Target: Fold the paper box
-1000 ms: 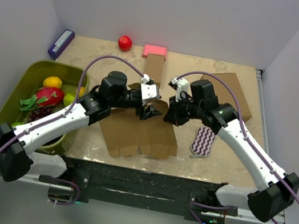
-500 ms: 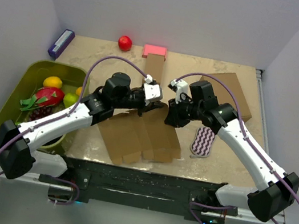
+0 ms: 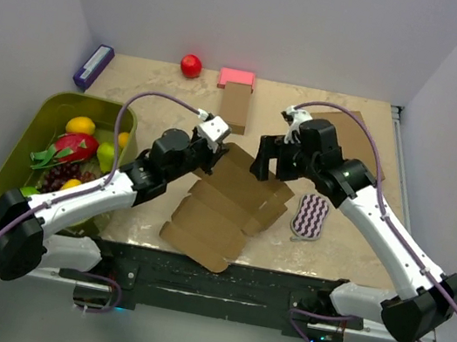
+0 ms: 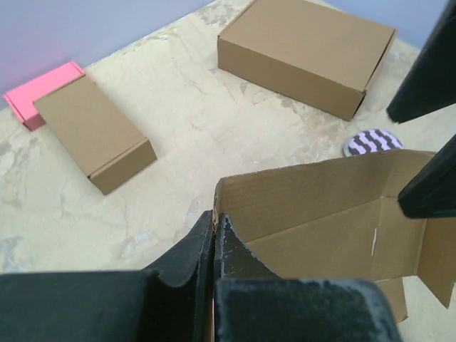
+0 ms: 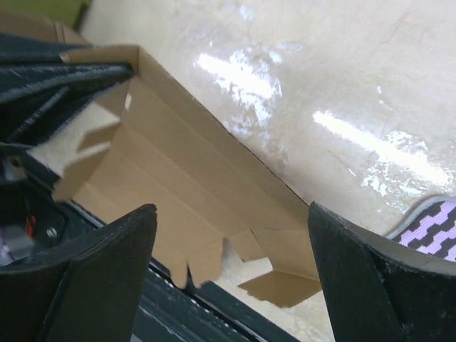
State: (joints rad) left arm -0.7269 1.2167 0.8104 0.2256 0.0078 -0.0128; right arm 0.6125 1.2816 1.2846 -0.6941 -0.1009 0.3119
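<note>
The paper box (image 3: 227, 206) is a flat brown die-cut sheet with flaps, lying slantwise from the table's middle to its near edge. Its far corner is raised. My left gripper (image 3: 216, 153) is shut on that corner; in the left wrist view the jaws (image 4: 214, 222) pinch the sheet's edge (image 4: 320, 206). My right gripper (image 3: 268, 156) hovers open just right of the same corner, touching nothing. In the right wrist view its wide-apart fingers (image 5: 92, 278) frame the paper box (image 5: 192, 178) below, and its gripper point (image 5: 231, 210) is over bare cardboard.
A narrow brown box (image 3: 236, 106) and a pink block (image 3: 237, 77) lie at the back centre, beside a red ball (image 3: 191, 64). A larger brown box (image 3: 366, 146) sits back right. A purple striped pad (image 3: 311, 214) lies right of the sheet. A green fruit bin (image 3: 55, 101) stands left.
The right gripper opened, let go of the sheet and drew back. The left gripper shut on the sheet's corner and shifted left, and the sheet swung toward the near edge.
</note>
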